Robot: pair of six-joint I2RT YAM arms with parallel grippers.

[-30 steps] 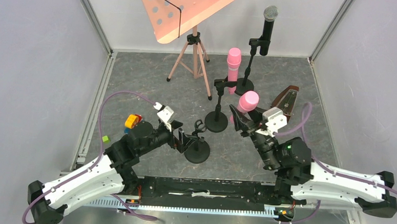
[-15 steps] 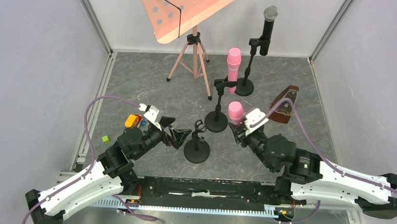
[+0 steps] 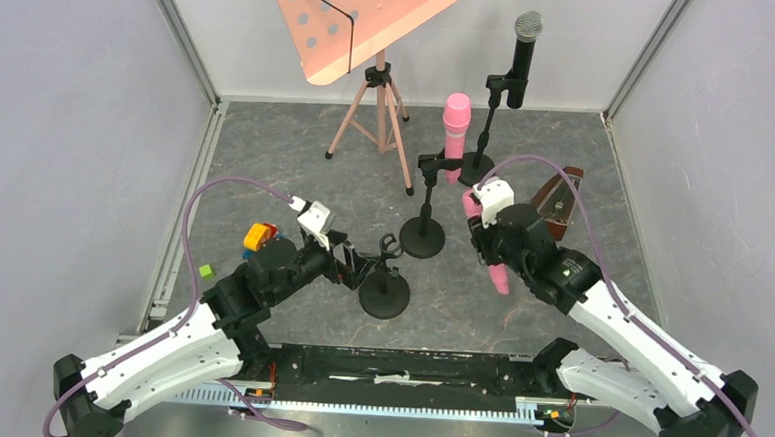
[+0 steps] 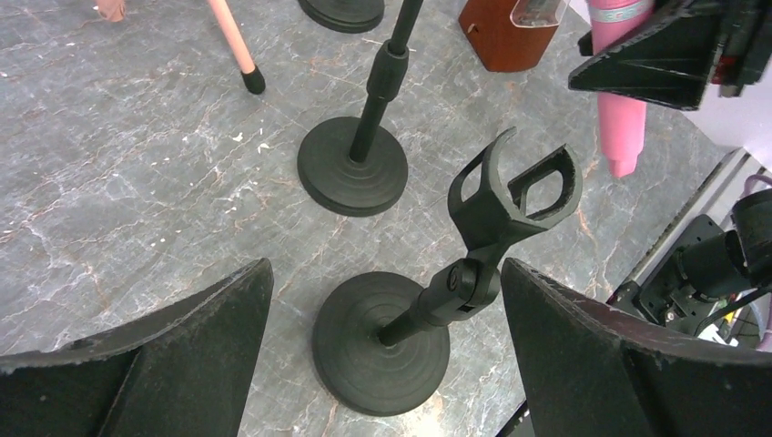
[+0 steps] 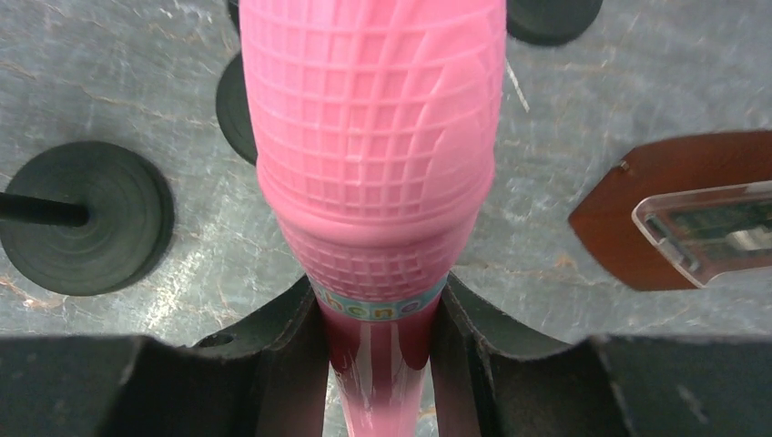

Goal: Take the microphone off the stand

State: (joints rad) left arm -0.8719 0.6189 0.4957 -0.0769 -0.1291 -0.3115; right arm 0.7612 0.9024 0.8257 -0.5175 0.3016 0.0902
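The right gripper [image 3: 486, 240] is clenched on the pink microphone [image 3: 501, 278], its two fingers pinching the slim handle just under the ribbed head. The microphone is off its stand and held in the air a little right of the table's middle. It is tilted, the head towards the far edge and the thin tail slanting down towards the near edge. From the right wrist view the head [image 5: 373, 155] fills most of the picture, and the black fingers [image 5: 282, 355] press on either side of the handle.

The empty stand [image 3: 384, 296] sits near the middle of the near edge, its clip [image 4: 510, 191] vacant and tipped to one side. The left gripper [image 3: 361, 269] hovers just beside it on the left, released and spread wide with nothing in it, its fingers [image 4: 137, 364] level with the clip.

A brown metronome [image 3: 562, 201] stands just right of the held microphone. Towards the far edge, a second pink microphone [image 3: 456, 122] and a black microphone [image 3: 524, 47] sit in their own stands.
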